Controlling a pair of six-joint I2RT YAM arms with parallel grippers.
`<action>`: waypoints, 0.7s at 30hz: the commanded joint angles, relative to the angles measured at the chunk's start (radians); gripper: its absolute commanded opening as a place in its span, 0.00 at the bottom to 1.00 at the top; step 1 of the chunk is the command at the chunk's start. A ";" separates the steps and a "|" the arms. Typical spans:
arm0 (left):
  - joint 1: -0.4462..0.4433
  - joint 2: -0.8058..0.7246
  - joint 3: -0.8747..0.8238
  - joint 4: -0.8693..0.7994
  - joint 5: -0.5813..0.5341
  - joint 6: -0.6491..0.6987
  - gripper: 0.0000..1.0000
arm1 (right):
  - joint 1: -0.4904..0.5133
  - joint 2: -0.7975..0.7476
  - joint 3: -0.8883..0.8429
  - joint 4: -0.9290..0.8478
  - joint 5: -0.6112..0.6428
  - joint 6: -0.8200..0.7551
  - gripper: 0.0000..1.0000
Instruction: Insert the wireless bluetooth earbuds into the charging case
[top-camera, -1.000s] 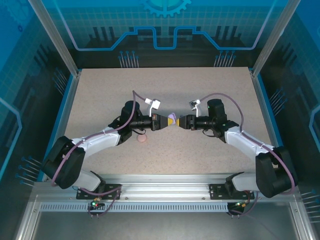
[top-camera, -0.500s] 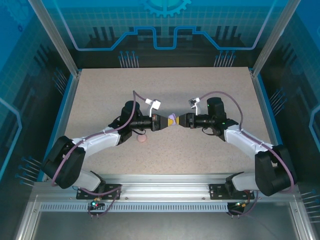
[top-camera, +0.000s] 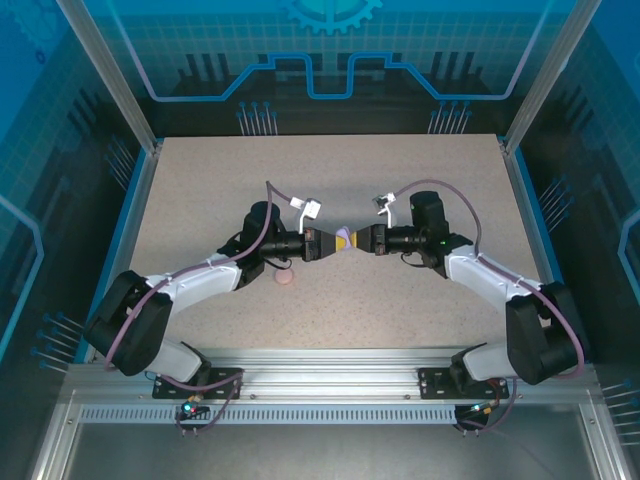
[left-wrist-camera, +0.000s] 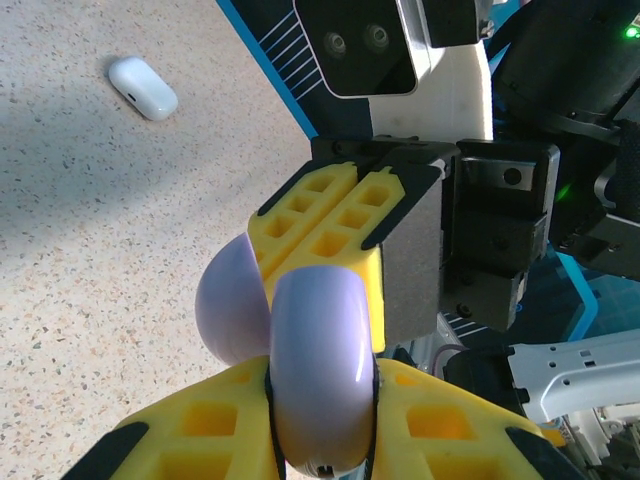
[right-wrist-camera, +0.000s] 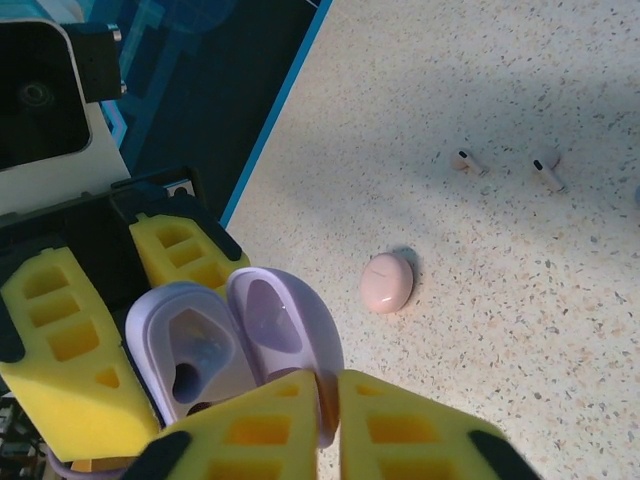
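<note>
- Table: speckled beige top with a blue edge, carrying everything below.
- Left arm and right arm: in the top view both reach inward from the near corners and meet nose to nose over the middle of the table.
- Left gripper: its yellow fingers are clamped on the base of the purple charging case, one on each flank.
- Right gripper: its yellow fingers are pressed together with their tips against the rim of the lid. Whether they pinch that rim cannot be told.
- Purple charging case: it is held between the two grippers and hinged open. The hollowed base faces the right wrist camera, and the lid stands up beside it, on the side of the right arm's fingers.
- Pink case: shut, lying alone on the table near the left arm's wrist.
- White case: shut and lying flat, well apart from the grippers. In the left wrist view its long axis runs from upper left to lower right.
- First earbud and second earbud: pale, lying near each other on the table beyond the pink case. They are roughly parallel, each with its head at the upper left and its stem pointing lower right in the right wrist view.
</note>
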 joint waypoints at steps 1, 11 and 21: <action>-0.014 0.007 0.034 0.042 0.046 -0.011 0.00 | 0.022 0.015 0.037 0.002 -0.018 -0.013 0.04; -0.013 0.002 0.035 0.009 -0.010 0.012 0.45 | 0.019 -0.003 0.098 -0.165 0.106 -0.075 0.00; 0.100 -0.109 0.177 -0.381 0.049 0.243 0.99 | 0.005 0.065 0.351 -0.587 0.332 -0.440 0.00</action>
